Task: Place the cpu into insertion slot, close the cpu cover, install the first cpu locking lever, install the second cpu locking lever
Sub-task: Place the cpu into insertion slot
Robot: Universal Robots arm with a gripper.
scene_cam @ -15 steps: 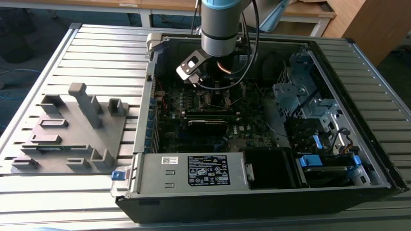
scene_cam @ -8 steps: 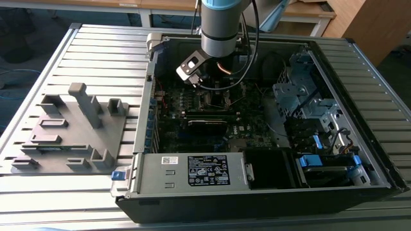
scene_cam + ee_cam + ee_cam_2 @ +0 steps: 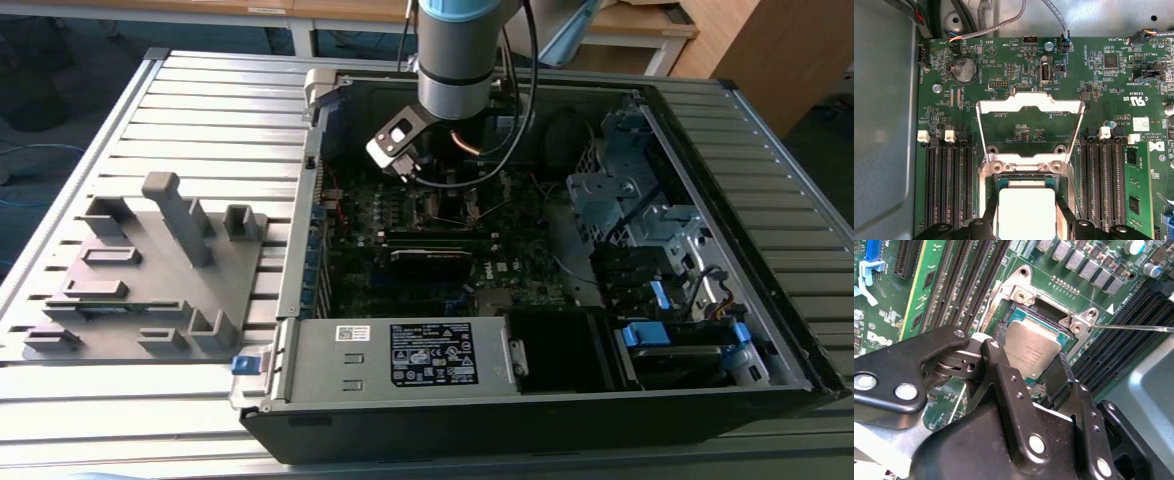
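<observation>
Your black pincer (image 3: 1029,367) is clamped on opposite edges of the small square silver-grey cpu (image 3: 1035,345), keeping it flat right over the square black insertion slot (image 3: 1026,309). The shiny silver cpu cover (image 3: 1029,101) frame is flipped open, so the socket's reachable.

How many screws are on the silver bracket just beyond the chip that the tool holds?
2. One screw is at one end of the silver bracket, the second screw at its other end, between the chip and the open cover. Others may hide under the tool.
</observation>
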